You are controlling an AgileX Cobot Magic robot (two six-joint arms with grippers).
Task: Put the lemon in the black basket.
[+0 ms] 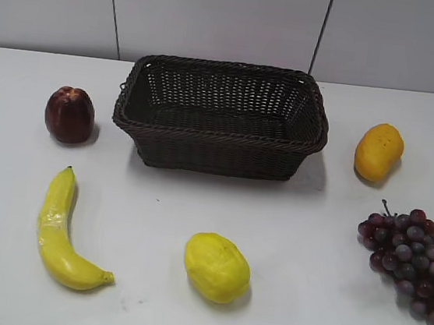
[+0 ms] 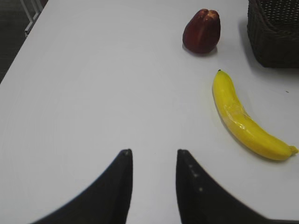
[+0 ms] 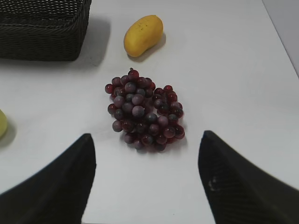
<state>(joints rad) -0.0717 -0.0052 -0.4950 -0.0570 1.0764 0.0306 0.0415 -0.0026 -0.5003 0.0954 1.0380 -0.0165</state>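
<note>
Lemon (image 1: 217, 267) at my 6 o'clock from basket (image 1: 218, 135), apart | left claw (image 2: 154, 161) narrowly parted, empty | right claw (image 3: 147, 147) wide, empty, short of grapes (image 3: 144, 114)

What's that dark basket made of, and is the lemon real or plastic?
The black basket looks like woven wicker or a plastic imitation: braided rim, openwork sides, slight sheen. The lemon looks like plastic or foam: waxy, even yellow skin with molded-looking ridges. The pictures alone cannot settle either.

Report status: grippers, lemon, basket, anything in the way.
Left gripper narrowly open, right gripper wide open, both empty. Lemon on table, untouched. Black basket empty. Path clear.
</note>
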